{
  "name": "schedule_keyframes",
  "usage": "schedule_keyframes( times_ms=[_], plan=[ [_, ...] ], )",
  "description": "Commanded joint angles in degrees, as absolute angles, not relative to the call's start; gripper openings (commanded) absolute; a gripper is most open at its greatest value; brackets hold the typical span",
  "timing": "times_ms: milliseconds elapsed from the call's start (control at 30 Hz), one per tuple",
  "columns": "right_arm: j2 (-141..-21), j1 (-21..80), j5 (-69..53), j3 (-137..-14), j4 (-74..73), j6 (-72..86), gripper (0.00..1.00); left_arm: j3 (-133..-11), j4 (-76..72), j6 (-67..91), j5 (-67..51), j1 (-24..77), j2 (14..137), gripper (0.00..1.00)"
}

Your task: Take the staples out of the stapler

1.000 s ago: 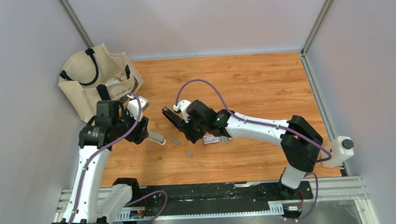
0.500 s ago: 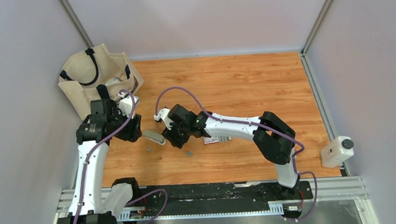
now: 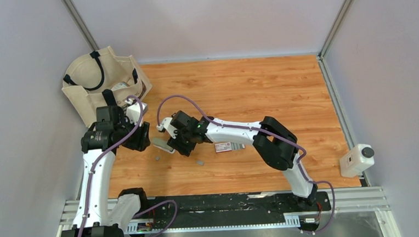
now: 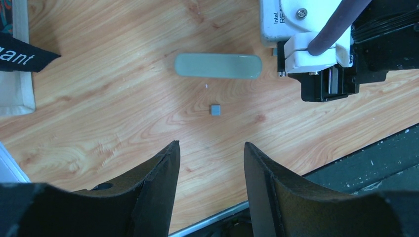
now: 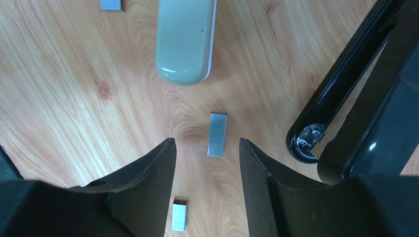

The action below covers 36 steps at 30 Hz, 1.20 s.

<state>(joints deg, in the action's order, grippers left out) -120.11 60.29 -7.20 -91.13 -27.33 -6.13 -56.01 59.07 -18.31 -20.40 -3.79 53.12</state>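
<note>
- Seen from above, two white robot arms meet over the left part of an orange wood-grain bench. The right arm stretches far across towards the left arm.
- The right gripper hangs low over the bench with its black fingers spread and nothing between them.
- The left gripper is also spread and empty, hovering near the same patch.
- The small glossy black desk stapler is at the right edge of the right wrist view, hinged open, just beside the right gripper's finger. The arm hides it from above.
- Short grey metal strips of staples lie loose on the wood. One sits right under the gap between the right gripper's fingers and two more lie nearby.
- A pale grey-beige rounded oblong object lies just beyond them.
- A small flat box with a red-and-white label sits beside the right forearm, and a beige canvas tote bag stands at the far left corner.
- Unloading looks largely done; whether any staples remain inside the stapler cannot be seen.
- Risk: the arms work close together, so a careless sweep could make them collide.
- Risk: a finger drifting sideways could shove the open stapler or scatter the thin strips, which lie flat and look hard to pinch.
</note>
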Motion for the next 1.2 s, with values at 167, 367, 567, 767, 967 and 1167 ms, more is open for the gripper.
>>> schedule_keyframes(
  times_ms=[167,367,567,767,967,1167],
  plan=[
    [-122.2,60.3,-3.7,-91.8,-25.4,-8.3,0.55,-56.2,58.4,-17.4,-20.5,-4.1,53.3,0.59],
    [-123.5,60.3,-3.3,-92.4,-25.3,-7.9,0.52,-56.8,58.4,-17.3,-19.9,-4.1,53.1,0.59],
    [-123.5,60.3,-2.9,-91.1,-24.1,-7.3,0.44,-56.7,58.1,-16.9,-20.1,-4.1,53.3,0.59],
    [-123.3,60.3,-2.5,-90.3,-23.1,-6.3,0.34,-56.6,58.4,-17.0,-20.2,-4.0,53.1,0.59],
    [-123.5,60.4,-1.9,-90.3,-23.5,-5.5,0.32,-56.7,58.7,-17.1,-20.3,-4.1,52.7,0.59],
    [-122.2,60.7,2.2,-88.7,-23.4,-3.0,0.22,-56.5,58.7,-17.1,-20.5,-4.1,52.4,0.59]
  ],
)
